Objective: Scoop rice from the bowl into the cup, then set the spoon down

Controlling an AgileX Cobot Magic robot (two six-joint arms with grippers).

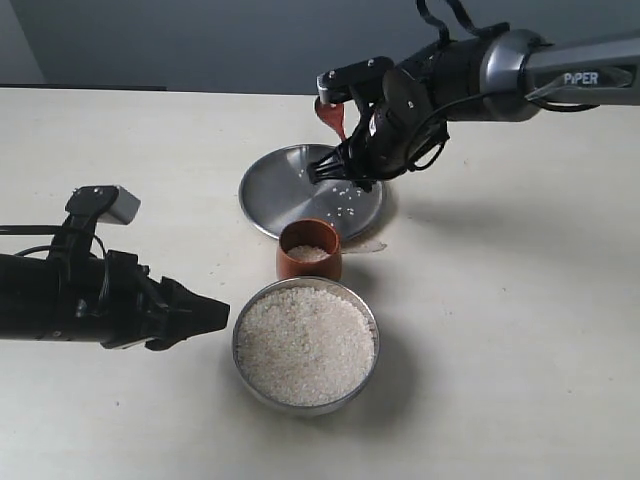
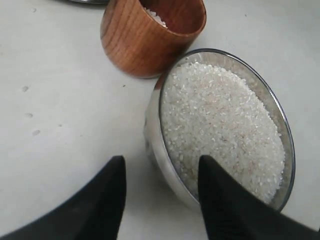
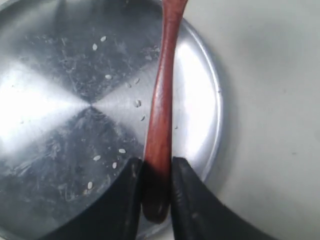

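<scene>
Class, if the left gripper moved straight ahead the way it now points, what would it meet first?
Most likely the bowl, its near wall lying just ahead of the open left gripper; height is unclear.

- One bowl (image 1: pixel 306 282).
- One cup (image 1: pixel 298 268).
- One plate (image 1: pixel 280 185).
- One spoon (image 1: pixel 331 115).
- Two hands: left hand (image 1: pixel 215 315), right hand (image 1: pixel 335 170).
- One counter (image 1: pixel 520 350).
</scene>
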